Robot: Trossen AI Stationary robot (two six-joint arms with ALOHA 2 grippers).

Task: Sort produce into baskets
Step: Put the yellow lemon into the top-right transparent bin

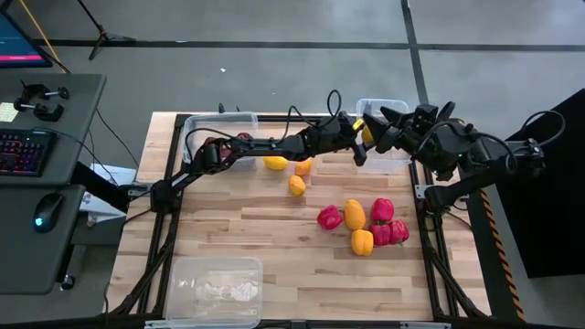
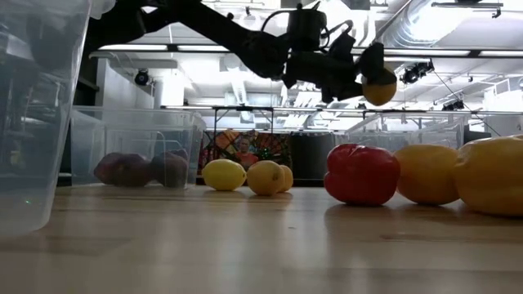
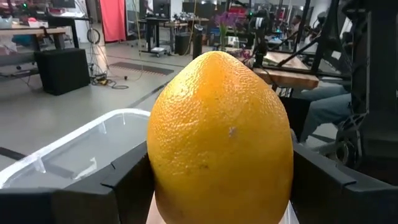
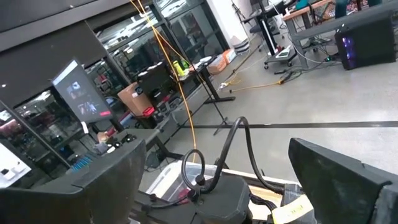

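Left gripper (image 3: 217, 205), clamped on a lemon (image 3: 221, 137), hovers over the far-right-corner basket (image 1: 384, 108); next, release. Right gripper (image 4: 217, 186) waits, fingers apart.

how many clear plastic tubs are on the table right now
3. One tub sits at the far left corner with maroon fruit inside, one tub at the far right corner behind the grippers, and one empty tub at the near left edge. None seems hidden.

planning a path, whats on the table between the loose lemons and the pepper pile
Bare wood in the high view: nothing lies between the lemons and the peppers.
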